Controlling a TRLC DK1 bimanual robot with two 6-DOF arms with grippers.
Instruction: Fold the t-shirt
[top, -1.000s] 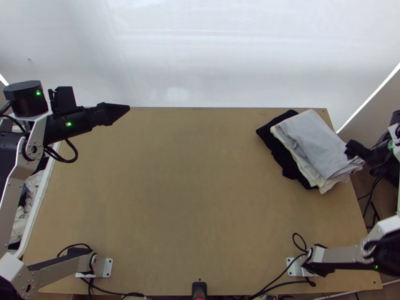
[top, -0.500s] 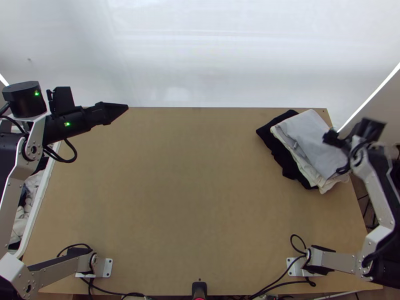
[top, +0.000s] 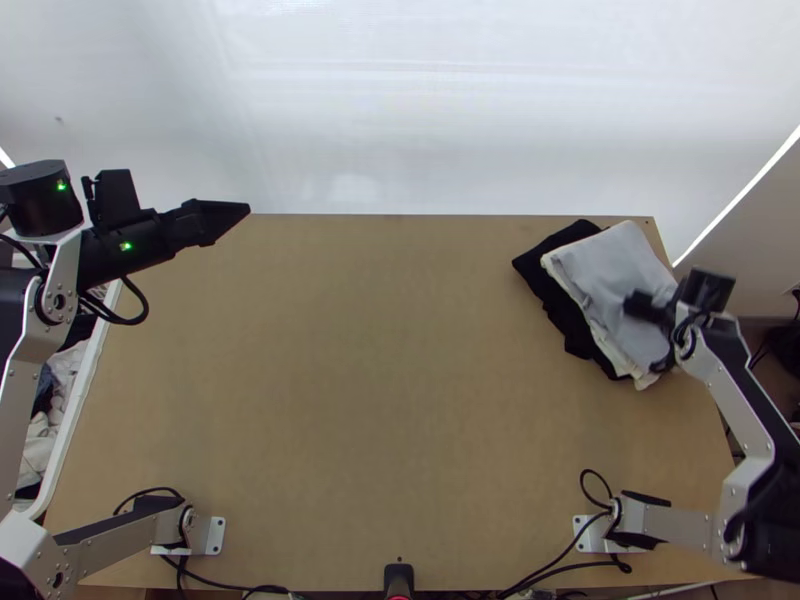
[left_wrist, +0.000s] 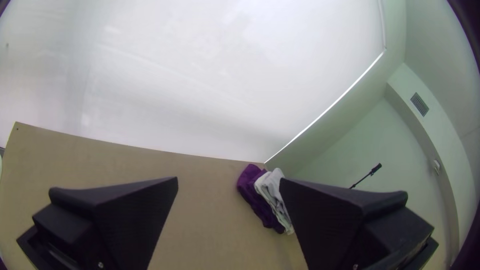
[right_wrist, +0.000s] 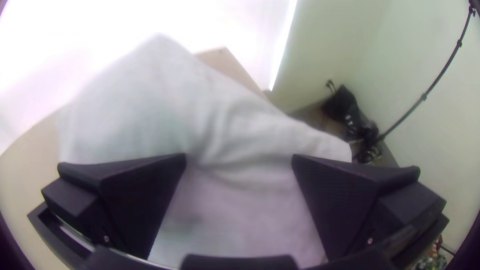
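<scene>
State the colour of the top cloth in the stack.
The top cloth is light grey; the top view shows it best.

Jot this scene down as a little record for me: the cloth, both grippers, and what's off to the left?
Pile: light grey cloth on top, black cloth beneath, far right corner of table
Right gripper: over pile, fingers apart; contact unclear
Left gripper: far left, fingers apart, empty
Left side: white-rimmed bin holding clothes

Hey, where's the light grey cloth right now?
In the top view, the light grey cloth lies on top of the black cloth, near the table's far right corner, beneath the right pincer.
</scene>
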